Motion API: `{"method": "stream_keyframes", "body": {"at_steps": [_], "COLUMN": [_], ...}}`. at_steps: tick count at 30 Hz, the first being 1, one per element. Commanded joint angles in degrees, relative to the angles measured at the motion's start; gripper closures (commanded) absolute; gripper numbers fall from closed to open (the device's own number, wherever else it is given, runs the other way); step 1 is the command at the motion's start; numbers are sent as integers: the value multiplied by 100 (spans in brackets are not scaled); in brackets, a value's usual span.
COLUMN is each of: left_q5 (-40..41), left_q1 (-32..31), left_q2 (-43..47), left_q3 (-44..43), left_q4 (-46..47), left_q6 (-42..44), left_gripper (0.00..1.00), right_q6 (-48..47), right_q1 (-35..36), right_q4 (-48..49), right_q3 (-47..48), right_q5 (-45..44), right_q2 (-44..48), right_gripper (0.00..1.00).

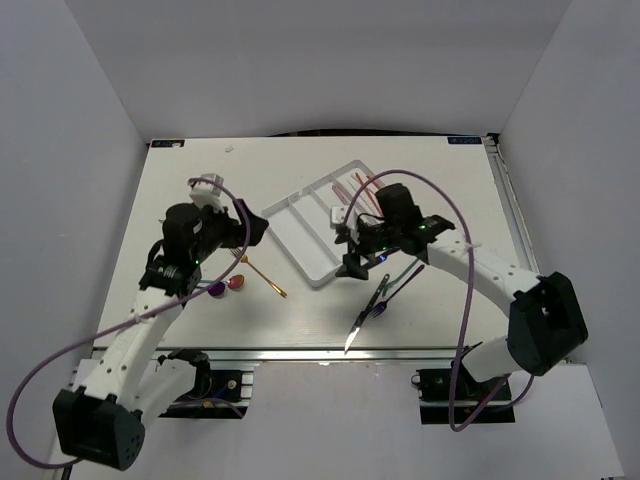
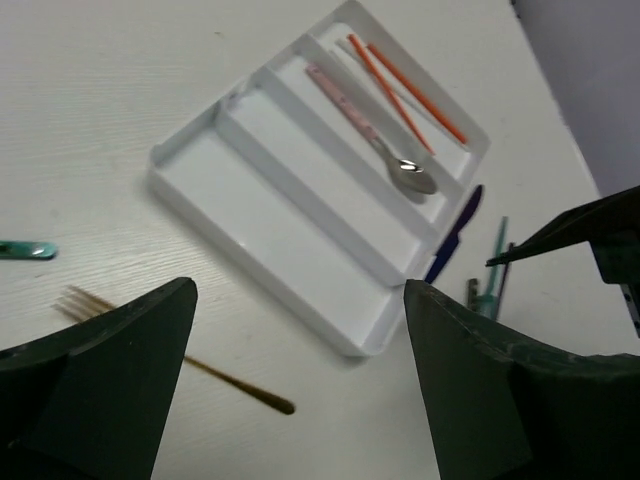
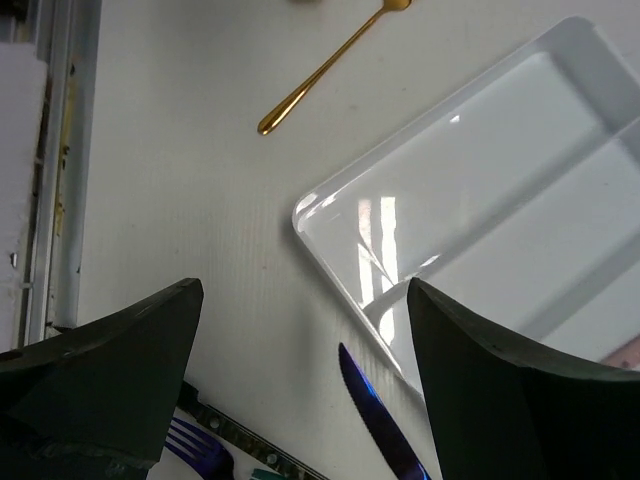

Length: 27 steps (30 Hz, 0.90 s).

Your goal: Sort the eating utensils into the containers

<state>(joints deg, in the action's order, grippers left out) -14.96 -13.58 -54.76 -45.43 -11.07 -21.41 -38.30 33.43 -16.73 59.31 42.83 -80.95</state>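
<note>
Left gripper [image 1: 243, 232], jaws spread wide and empty, hangs nearest the gold fork [image 2: 235, 382], which lies slantwise just on its near side beside the white cutlery tray [image 1: 300, 240].

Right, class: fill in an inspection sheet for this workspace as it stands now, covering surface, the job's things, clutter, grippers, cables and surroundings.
Surface: white table.
Job's things: white tray holds orange chopsticks and a pink-handled spoon in neighbouring compartments; a gold utensil, coloured-bowl spoons and a knife-and-fork cluster lie loose on the table.
Clutter: small white speck near the far edge.
Grippers: left gripper open, empty, left of the tray; right gripper open, empty, by the tray's near corner.
Cables: a purple cable loops from each arm.
Surroundings: plain white walls on three sides.
</note>
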Motion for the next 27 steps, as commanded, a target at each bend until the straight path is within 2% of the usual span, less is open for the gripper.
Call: {"method": "stream_keyframes", "body": {"at_steps": [1, 7, 10, 15, 18, 23, 27], "left_q5": [975, 2083, 2287, 2208, 2208, 2392, 2428], "left_q1": [14, 14, 14, 14, 14, 14, 22], "left_q2": [902, 1688, 1925, 2005, 1961, 1820, 1618], "left_q3": [437, 597, 605, 623, 614, 667, 658], "left_q4": [-238, -352, -396, -361, -378, -369, -579], "left_q6": [602, 778, 831, 884, 875, 657, 199], "left_gripper": [3, 2, 2, 3, 3, 5, 8], "right_q6": [-441, -248, -169, -677, -1003, -749, -529], "right_q1": [497, 1358, 1657, 1825, 1825, 1869, 1992], "right_q4": [-225, 3, -259, -989, -1061, -1262, -1333], "right_q3": [195, 432, 914, 1574, 1741, 2470, 2612], "right_q5": [-1082, -2128, -2332, -1824, -1586, -1242, -1329], "right_q2": [-307, -1018, -1440, -1854, -1942, -2495, -2471], "right_gripper": [11, 11, 11, 11, 11, 11, 11]}}
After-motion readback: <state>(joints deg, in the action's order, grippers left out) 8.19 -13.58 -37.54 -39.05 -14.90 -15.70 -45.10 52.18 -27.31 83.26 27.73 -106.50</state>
